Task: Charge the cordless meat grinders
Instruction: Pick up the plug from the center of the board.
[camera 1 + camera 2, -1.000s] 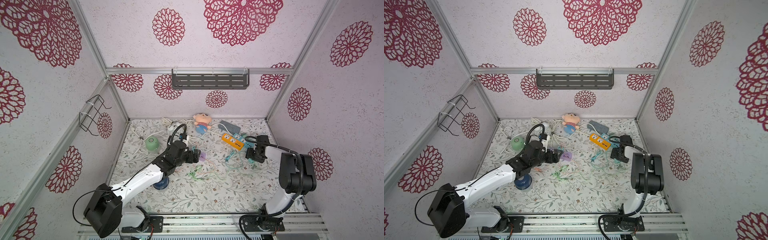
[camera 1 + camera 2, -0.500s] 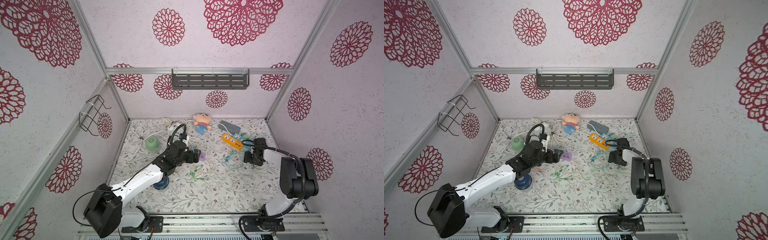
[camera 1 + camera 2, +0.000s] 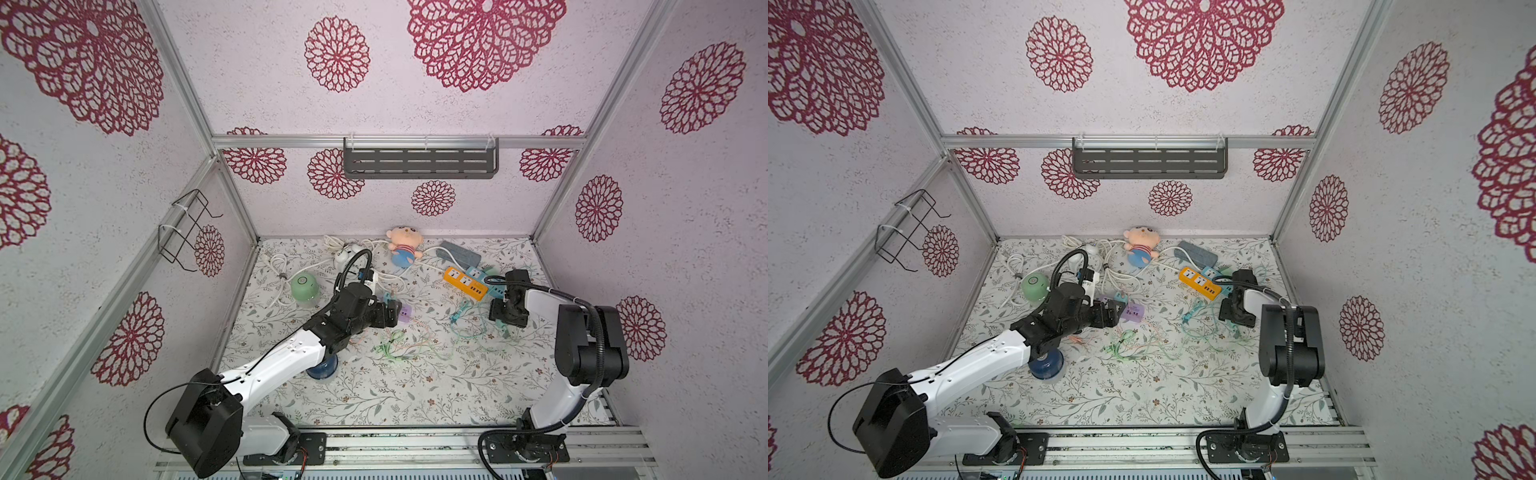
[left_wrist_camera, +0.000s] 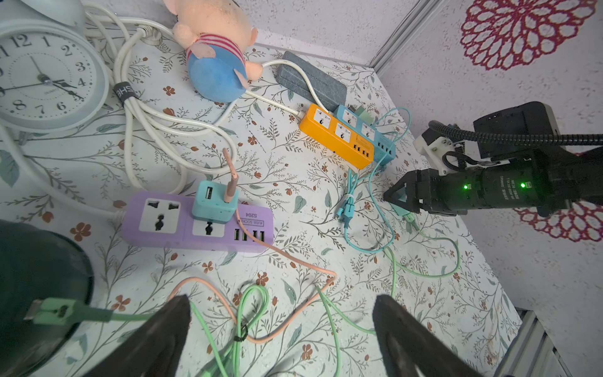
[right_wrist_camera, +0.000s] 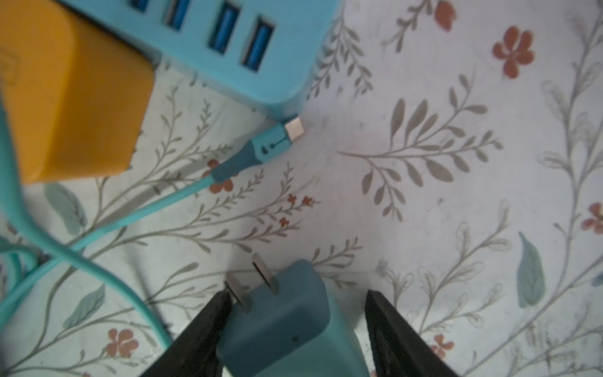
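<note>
Grinders first: the light green grinder (image 3: 304, 286) stands well left of the purple power strip (image 4: 182, 238), the navy grinder (image 3: 1048, 366) front-left of it under the left arm (image 3: 286, 361), the dark green grinder (image 4: 36, 267) near its socket end. Left end effector (image 4: 280, 300) hangs wide open over cables (image 4: 241, 333) beside that strip; right end effector (image 5: 295, 295), well to its right, grips a teal charger plug (image 5: 287, 329).

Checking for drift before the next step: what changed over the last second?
The right tool shifted slightly toward the table's front edge, with the teal adapter between its fingers. Nothing was newly grasped or let go. The left tool, open above the loose cables, the light green grinder and the purple power strip kept their places.
</note>
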### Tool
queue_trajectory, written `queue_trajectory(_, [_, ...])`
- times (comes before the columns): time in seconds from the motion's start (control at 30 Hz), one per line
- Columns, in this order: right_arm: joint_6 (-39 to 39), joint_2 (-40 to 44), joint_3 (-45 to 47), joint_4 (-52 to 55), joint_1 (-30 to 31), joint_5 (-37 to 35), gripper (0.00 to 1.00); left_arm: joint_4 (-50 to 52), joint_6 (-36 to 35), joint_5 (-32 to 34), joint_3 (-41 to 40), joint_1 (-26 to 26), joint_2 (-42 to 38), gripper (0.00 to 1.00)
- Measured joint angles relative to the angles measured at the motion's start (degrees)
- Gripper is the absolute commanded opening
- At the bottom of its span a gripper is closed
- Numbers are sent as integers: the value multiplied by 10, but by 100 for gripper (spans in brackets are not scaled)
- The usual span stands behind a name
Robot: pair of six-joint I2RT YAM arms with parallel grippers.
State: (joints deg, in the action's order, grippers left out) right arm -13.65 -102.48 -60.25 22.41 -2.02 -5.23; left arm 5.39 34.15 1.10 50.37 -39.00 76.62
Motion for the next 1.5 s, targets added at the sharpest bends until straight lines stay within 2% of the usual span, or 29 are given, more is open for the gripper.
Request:
queue_trajectory(0.13, [0,-4,-1,-11,-20,2,63,1,0,0,17,-5,12,92])
queue_trajectory(0.23, [0,3,10,-22,-28,3,55,1,0,0,29,-9,22,92])
queue_trajectory(0.43, [-4,40,56,-35,-32,8,34,5,0,-4,52,-14,47,92])
queue_trajectory(0.53, [-6,60,73,-28,-32,19,30,10,0,-9,70,-15,59,92])
queue_trajectory(0.67, [-12,86,85,-1,-29,40,27,24,0,-47,107,-9,83,92])
queue_trajectory(0.73, [-14,107,83,9,-21,52,24,27,2,-86,132,-4,104,93])
queue_trajectory(0.87, [-14,151,60,17,18,69,22,21,26,-173,165,20,145,89])
queue_trajectory(1.03, [-14,183,-5,5,105,116,22,32,53,-276,229,54,205,86])
queue_trajectory(1.17, [-25,171,-67,-2,144,144,19,-11,84,-316,209,56,205,87])
queue_trajectory(1.33, [-91,143,-115,-17,164,156,15,-94,118,-306,131,36,200,92])
queue_trajectory(1.5, [-165,130,-132,-19,198,144,15,-97,101,-251,153,-16,203,93])
